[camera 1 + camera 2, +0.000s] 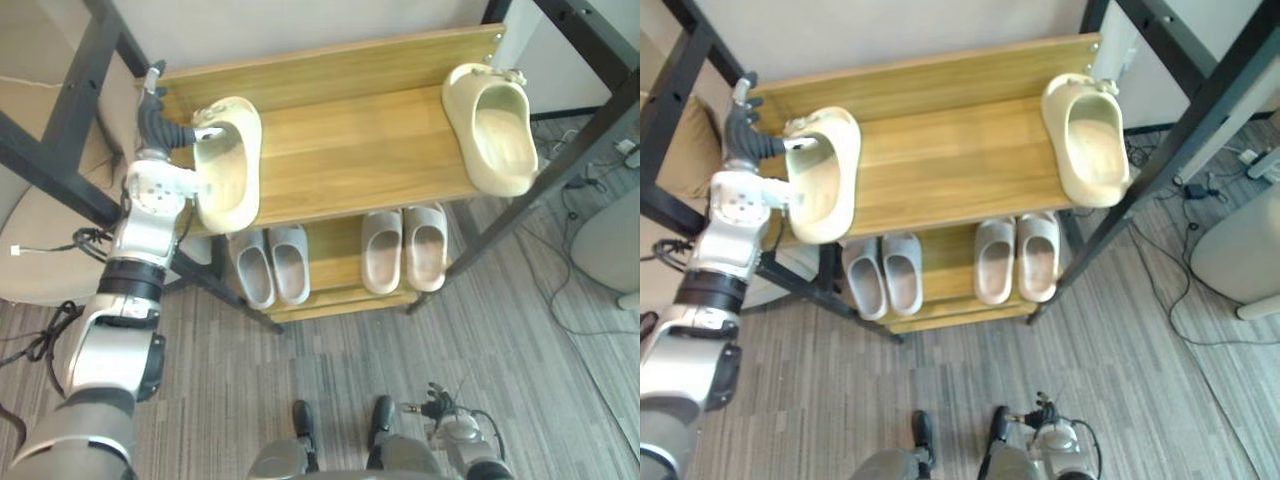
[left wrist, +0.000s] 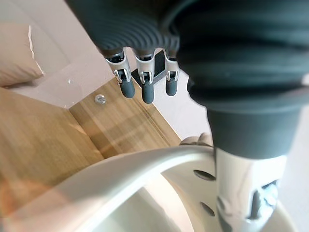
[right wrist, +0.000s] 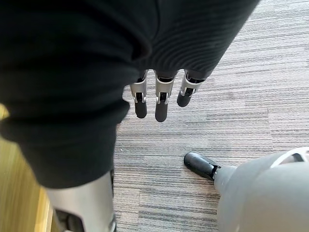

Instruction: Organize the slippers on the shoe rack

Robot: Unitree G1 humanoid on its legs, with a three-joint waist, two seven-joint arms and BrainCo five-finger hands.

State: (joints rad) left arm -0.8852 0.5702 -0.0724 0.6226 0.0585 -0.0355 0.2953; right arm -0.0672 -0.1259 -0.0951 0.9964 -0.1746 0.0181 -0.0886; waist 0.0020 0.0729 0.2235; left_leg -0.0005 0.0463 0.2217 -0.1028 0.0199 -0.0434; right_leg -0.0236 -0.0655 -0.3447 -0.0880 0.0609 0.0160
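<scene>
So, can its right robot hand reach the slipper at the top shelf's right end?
Probably, once raised: the right robot hand hangs low by the floor, and nothing blocks the slipper on the shelf.

Bright, even light (soft shadows) with mild sheen on the shoe rack (image 1: 340, 150)

A: You had the left cream slipper (image 1: 228, 165) and the right cream slipper (image 1: 492, 125) matching, on a honey-brown shoe rack (image 1: 350, 150) streaked with straight grain.

B: Below, you saw a pale grey pair (image 1: 254, 272) and a taupe pair (image 1: 382, 250). Your carpet (image 1: 300, 370) was grey with fine darker stripes; the frame (image 1: 540, 185) was black.
</scene>
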